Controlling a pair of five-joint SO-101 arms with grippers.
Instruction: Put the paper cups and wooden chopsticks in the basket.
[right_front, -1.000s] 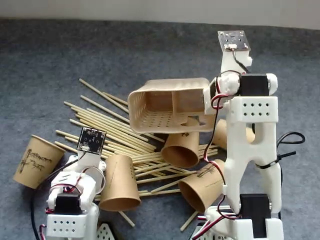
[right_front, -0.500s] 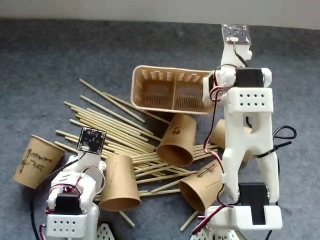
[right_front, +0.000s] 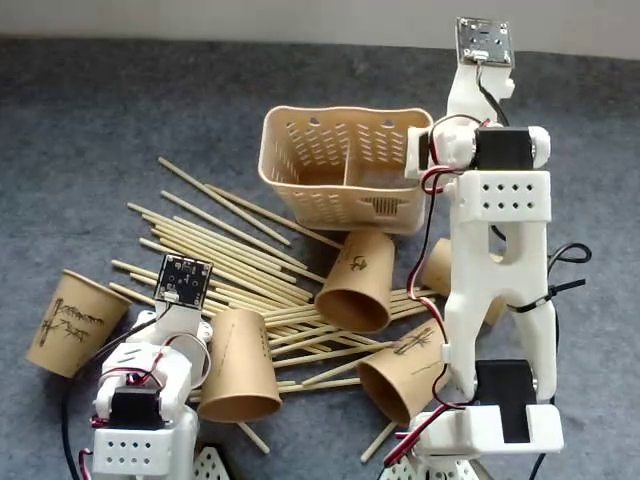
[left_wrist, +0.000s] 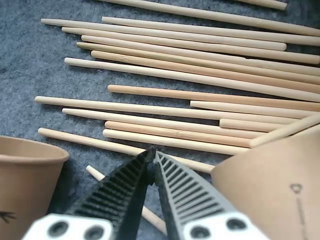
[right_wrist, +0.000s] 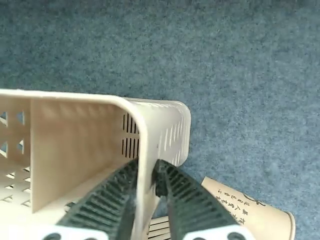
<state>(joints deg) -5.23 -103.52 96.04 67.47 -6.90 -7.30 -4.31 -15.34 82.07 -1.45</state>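
Evidently the step in hand is getting the basket (right_front: 340, 180) settled mouth-up, at about 12 o'clock of the heap on the grey cloth (right_front: 100, 120). The right gripper (right_wrist: 145, 185) is clamped on the basket's end wall at its 3 o'clock side, one finger inside and one outside. Whether the base already rests flat on the cloth cannot be told. To do this well, I would lower it gently until the whole base bears, and only then loosen the grip, since a hold on one end wall will likely let the far end swing or tip. The nearest cup (right_front: 357, 282) lies on its side just at the basket's 6 o'clock, so the basket should probably come down without nudging it or trapping the chopsticks (right_front: 230, 250), which are fanned out from 9 o'clock toward the centre. The other paper cups (right_front: 240, 365) lie tipped over at 3 to 9 o'clock. The left gripper (left_wrist: 151, 165) is pinched closed on nothing, low over the chopsticks between two cups, well placed to start picking once the basket stands
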